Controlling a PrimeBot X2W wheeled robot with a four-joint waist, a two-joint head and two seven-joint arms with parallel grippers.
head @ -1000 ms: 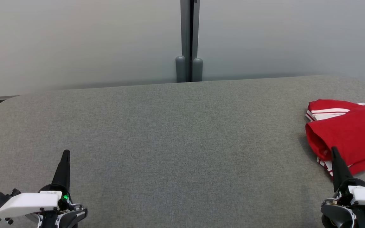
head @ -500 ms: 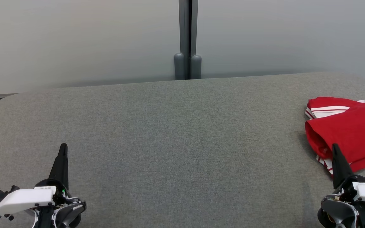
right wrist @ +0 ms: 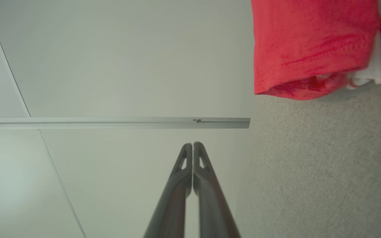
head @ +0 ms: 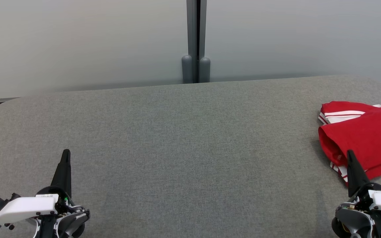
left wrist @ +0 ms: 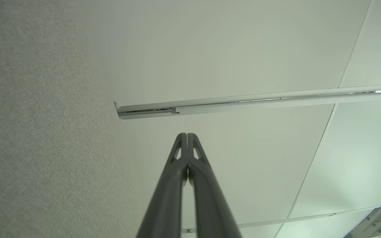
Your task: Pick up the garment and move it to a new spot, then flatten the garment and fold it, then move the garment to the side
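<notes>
Nearest thing, at the table's (head: pixel 190 148) near-left corner, was the left gripper (head: pixel 66 153), fingers pressed together with nothing between them. Same story for the right gripper (head: pixel 350 154) at the table's near-right corner: pinched closed and empty. In the head view its tip overlapped the near edge of the garment (head: pixel 362 142), but the right wrist view put the cloth off to one side of the fingers, so I'd say it wasn't touching. What worried me: any forward or sideways nudge of that closed tip could catch the rolled hem and drag the fold open. And since the garment sat right out at the table's right end, a shove could send it sliding over the edge. It also ran out of the head view, so I couldn't tell how much table was left under it. The garment itself looked like a red jersey folded into a chunky bundle, with white striped trim poking out near and far and a bit of black lettering on top. Beyond the table's far edge stood a dark post (head: pixel 196 39).
</notes>
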